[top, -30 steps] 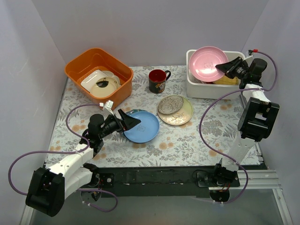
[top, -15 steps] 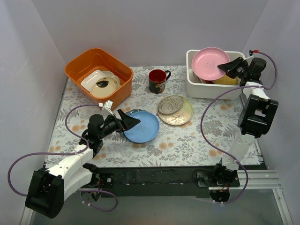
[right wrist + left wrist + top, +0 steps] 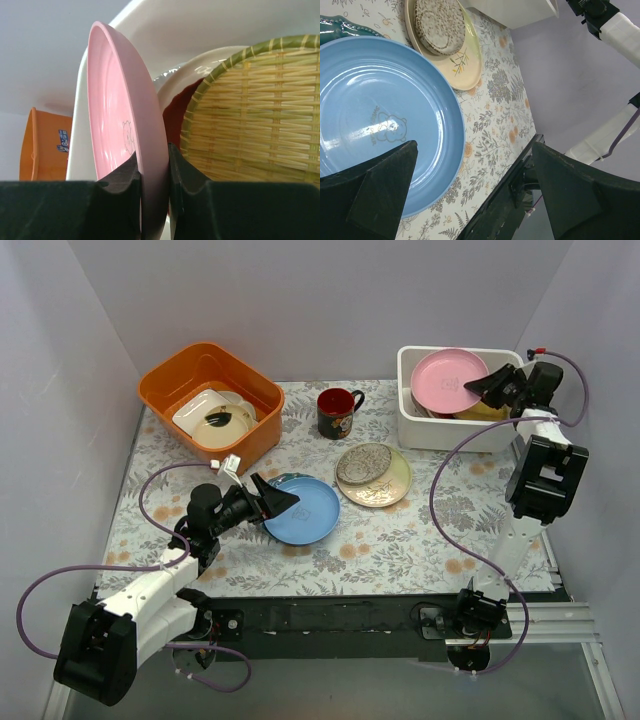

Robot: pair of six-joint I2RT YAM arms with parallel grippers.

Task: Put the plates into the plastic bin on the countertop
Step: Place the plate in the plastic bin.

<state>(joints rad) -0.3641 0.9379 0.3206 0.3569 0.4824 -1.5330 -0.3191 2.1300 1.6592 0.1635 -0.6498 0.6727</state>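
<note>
At the far right corner of the countertop [image 3: 420,540] sits the plastic bin [image 3: 440,430], and it already holds part of the load. The right wrist view shows a yellow woven plate [image 3: 255,115], with a red-brown plate [image 3: 175,112] and a white plate [image 3: 200,67] behind it.

The right gripper [image 3: 482,391] is clamped on the rim of the pink plate [image 3: 447,380], which stands tilted on edge over the bin's left half. Whether its lower edge rests on anything I cannot tell, so that plate counts as not yet delivered.

Four plates remain on the cloth. The blue plate [image 3: 310,512] lies left of the counter's centre, with a teal plate [image 3: 340,27] peeking from under its far side. The grey patterned plate [image 3: 364,463] is stacked on the cream plate [image 3: 392,485] near the centre.

The left gripper [image 3: 280,502] has its fingers spread wide over the blue plate's left rim, gripping nothing. By my judgement the task is roughly half done.
</note>
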